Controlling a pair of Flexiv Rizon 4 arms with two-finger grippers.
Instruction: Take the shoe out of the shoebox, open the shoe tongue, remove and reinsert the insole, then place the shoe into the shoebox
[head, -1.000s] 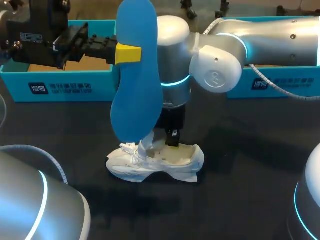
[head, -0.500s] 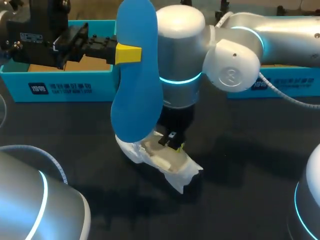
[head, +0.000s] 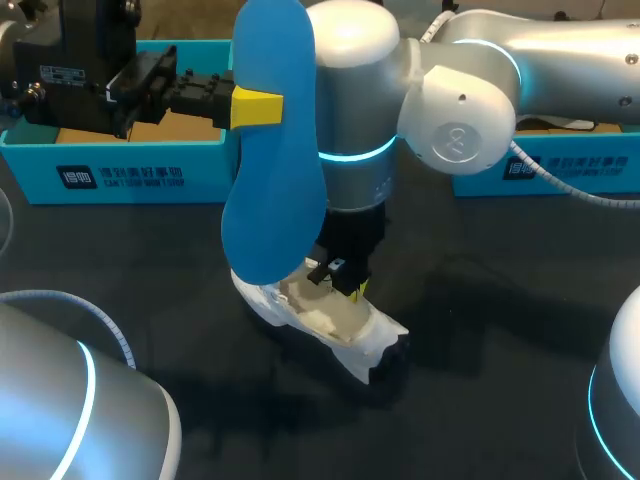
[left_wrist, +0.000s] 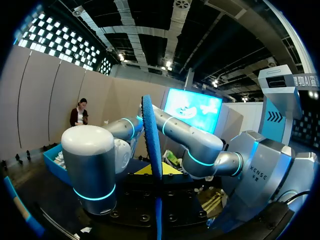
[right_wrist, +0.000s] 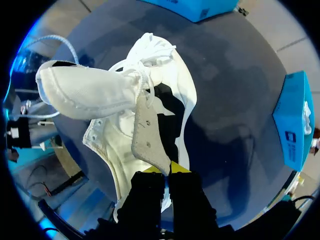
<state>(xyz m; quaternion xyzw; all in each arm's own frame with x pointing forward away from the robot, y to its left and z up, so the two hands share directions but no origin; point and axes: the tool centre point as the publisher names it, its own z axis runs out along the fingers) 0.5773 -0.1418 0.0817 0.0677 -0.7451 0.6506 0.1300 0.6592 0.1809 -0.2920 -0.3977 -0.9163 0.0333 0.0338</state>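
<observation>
My left gripper (head: 252, 107) is shut on a blue insole (head: 272, 150) and holds it upright, high above the table. In the left wrist view the insole (left_wrist: 152, 145) shows edge-on, standing straight out from between the fingers. Below the insole, the white shoe (head: 335, 328) hangs at an angle over the dark table. My right gripper (head: 347, 287) is at the shoe's opening. In the right wrist view that gripper (right_wrist: 168, 169) is shut on a grey-lined flap (right_wrist: 148, 137) at the edge of the shoe (right_wrist: 170, 85). The white tongue (right_wrist: 87, 92) is folded out to one side, with the laces beyond it.
A blue open shoebox (head: 130, 172) stands at the back left, under the left arm's wrist. Another blue box (head: 560, 165) sits at the back right, behind the right arm. Arm bases fill the front left and front right corners.
The right arm has swung over and turned the shoe from lying crosswise to pointing diagonally toward the back left. The left arm and the insole have not moved.
</observation>
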